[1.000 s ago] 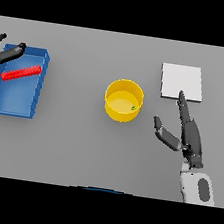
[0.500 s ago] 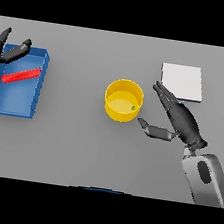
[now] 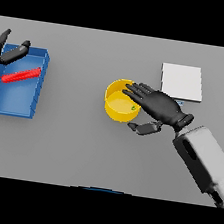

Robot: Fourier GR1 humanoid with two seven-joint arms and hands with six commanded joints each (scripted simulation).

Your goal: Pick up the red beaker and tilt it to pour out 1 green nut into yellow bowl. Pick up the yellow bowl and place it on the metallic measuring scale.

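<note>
Grey, matte tabletop fills the head view, smooth and unmarked. One round yellow bowl [image 3: 119,105] with a glossy wall sits near the centre; a single small green nut [image 3: 133,107] lies inside it toward 3 o'clock. One flat, pale square scale [image 3: 182,82] lies at about 2 o'clock from the bowl, near but apart. One blue rectangular tray [image 3: 15,101] with low walls sits far out at 9 o'clock, and one long red beaker [image 3: 21,75] lies tilted on its side inside it.

Right hand [image 3: 160,107] reaches in from 4 o'clock, spread wide: its straight fingers [image 3: 135,91] stretch over the bowl's right rim while the thumb [image 3: 143,128] sits just outside the wall at 5 o'clock, not closed on it.

Left hand [image 3: 6,51] shows at the tray's upper left corner, fingers loosely open, holding nothing.
</note>
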